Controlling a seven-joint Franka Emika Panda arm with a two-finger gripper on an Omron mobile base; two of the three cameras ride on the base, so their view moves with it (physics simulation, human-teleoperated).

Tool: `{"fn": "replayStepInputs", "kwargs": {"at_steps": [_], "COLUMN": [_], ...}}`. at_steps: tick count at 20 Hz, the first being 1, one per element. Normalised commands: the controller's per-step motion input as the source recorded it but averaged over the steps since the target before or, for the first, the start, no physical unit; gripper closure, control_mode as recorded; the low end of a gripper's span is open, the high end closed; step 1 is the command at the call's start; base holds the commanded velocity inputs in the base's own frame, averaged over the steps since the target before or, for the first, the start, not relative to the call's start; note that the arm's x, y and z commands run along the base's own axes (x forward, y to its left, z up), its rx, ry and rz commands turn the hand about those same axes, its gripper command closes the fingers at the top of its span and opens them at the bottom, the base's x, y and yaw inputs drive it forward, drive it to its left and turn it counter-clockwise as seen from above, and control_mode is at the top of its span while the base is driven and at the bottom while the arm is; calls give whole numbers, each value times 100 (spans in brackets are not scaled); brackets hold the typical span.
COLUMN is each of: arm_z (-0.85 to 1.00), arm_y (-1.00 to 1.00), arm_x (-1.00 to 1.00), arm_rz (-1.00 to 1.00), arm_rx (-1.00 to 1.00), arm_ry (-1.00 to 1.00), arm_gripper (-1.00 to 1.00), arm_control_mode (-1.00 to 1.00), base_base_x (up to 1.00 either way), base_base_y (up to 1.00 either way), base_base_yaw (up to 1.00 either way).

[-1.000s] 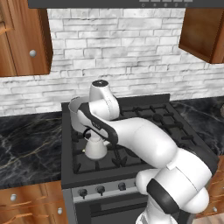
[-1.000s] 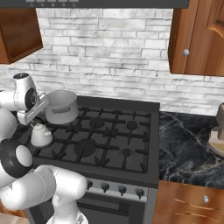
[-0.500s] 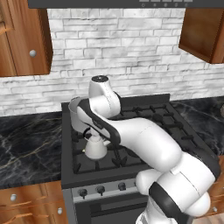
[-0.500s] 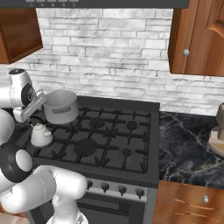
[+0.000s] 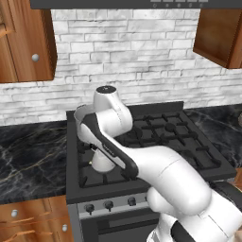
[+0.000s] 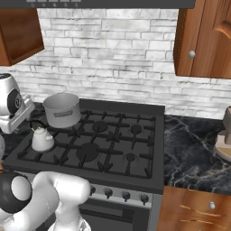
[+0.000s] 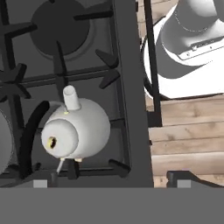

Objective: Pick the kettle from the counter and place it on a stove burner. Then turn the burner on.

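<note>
**Kettle sitting on the stove grate, gripper clear of it**

Kettle is resting upright on the black grate at the front-left corner of the stove, spout pointing toward the middle of the cooktop. In the right base view the kettle is standing just in front of the grey pot, near it but apart. In the left base view the kettle is showing partly behind the arm's white link.

Gripper is hanging above and off to the side of the kettle, holding nothing. Only the two dark fingertips are showing at the bottom of the hand view, standing wide apart, with the kettle lying nearer the left one and touching neither.

Stove burner beyond the kettle is lying bare under its grate prongs. I cannot tell which burner cap is sitting under the kettle; its body is hiding it.

Knobs are running in a row along the stove's front panel, below the grate edge. Counter is stretching to the right of the stove, black with pale veins, and counter is also lying on the stove's left side. Further back, the white brick wall is rising behind the stove, with wooden cabinets hanging on either side.
</note>
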Motion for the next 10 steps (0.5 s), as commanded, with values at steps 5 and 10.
{"fn": "replayStepInputs", "kwargs": {"at_steps": [5,10], "arm_z": [6,0], "arm_y": [18,18], "arm_x": [-94,-77], "arm_rz": [16,23], "arm_rx": [-6,-24], "arm_ry": [-6,-2], "arm_gripper": [-100,-100], "arm_control_mode": [-100,-100], "base_base_x": [0,0], "base_base_y": [0,0], "base_base_yaw": [0,0]}}
